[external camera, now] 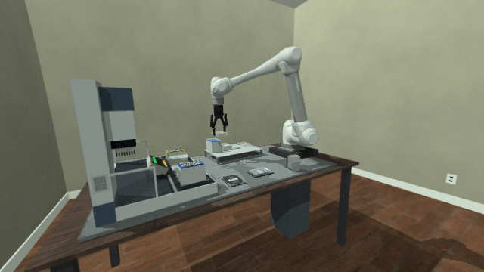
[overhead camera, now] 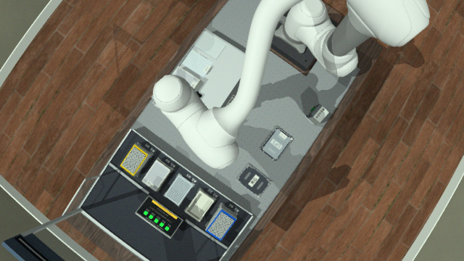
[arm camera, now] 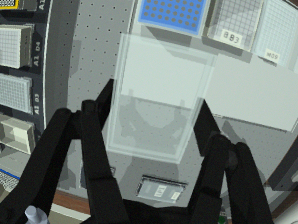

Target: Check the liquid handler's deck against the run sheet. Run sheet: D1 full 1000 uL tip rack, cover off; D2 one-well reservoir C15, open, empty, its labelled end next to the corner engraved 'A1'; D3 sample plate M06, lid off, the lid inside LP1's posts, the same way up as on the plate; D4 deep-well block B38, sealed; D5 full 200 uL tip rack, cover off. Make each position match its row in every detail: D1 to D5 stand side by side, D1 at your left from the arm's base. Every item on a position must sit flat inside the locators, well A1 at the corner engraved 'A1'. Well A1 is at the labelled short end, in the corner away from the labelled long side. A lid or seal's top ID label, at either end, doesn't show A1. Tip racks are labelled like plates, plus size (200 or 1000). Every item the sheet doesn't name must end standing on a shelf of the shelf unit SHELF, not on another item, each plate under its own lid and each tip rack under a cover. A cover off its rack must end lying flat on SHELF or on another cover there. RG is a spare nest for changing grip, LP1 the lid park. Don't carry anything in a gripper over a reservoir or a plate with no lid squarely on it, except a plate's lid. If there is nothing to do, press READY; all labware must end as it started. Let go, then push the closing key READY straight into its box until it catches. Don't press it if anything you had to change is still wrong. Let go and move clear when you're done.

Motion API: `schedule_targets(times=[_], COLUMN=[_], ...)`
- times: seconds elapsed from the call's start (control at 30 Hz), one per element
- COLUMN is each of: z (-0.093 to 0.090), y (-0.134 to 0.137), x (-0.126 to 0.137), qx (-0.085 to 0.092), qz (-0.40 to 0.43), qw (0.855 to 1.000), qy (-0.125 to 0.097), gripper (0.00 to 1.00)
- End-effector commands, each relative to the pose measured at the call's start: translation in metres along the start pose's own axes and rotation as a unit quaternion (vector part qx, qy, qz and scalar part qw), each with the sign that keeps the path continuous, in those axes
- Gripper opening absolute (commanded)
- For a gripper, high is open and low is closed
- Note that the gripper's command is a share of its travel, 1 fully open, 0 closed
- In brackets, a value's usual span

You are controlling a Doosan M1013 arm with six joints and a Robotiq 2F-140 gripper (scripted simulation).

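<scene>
My gripper [external camera: 218, 129] [arm camera: 155, 99] is shut on a clear tip rack cover [external camera: 220, 133] [arm camera: 162, 70] and holds it in the air above the table, just short of the shelf unit SHELF [overhead camera: 226, 77] [external camera: 238, 153]. In the top view the arm hides the gripper. A blue-topped tip rack [external camera: 213, 143] stands uncovered on the shelf, right beyond the cover. The deck holds a yellow-rimmed tip rack [overhead camera: 133, 159] at D5, a block [overhead camera: 156, 175] at D4, a plate [overhead camera: 179, 189] at D3, an open reservoir [overhead camera: 199, 206] at D2 and a blue-rimmed tip rack [overhead camera: 221, 225] at D1.
Two more pale plates [arm camera: 236, 10] [arm camera: 273, 30] stand on the shelf beside the blue rack. A lid lies in the LP1 park [overhead camera: 277, 144]. The RG nest [overhead camera: 254, 180] is bare. The READY box [overhead camera: 318, 114] stands near the table's edge. The handler's tower [external camera: 102, 143] rises by the deck.
</scene>
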State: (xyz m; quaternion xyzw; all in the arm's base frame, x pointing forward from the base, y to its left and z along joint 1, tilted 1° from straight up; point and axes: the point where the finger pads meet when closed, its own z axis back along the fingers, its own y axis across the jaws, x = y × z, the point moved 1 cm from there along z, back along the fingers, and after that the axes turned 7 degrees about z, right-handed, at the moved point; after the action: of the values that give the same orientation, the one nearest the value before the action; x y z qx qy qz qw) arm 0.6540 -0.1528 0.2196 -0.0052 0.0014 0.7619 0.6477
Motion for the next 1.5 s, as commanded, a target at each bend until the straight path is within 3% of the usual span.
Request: schedule_targets(times=[0.0,1.47], z=[-0.003,-0.070], y=[0.000,0.000], x=[0.000,0.000], qx=[-0.001,-0.001], qz=[0.000,0.000], qw=[1.000,1.000], qy=[0.000,0.000], gripper=[0.10,0.10])
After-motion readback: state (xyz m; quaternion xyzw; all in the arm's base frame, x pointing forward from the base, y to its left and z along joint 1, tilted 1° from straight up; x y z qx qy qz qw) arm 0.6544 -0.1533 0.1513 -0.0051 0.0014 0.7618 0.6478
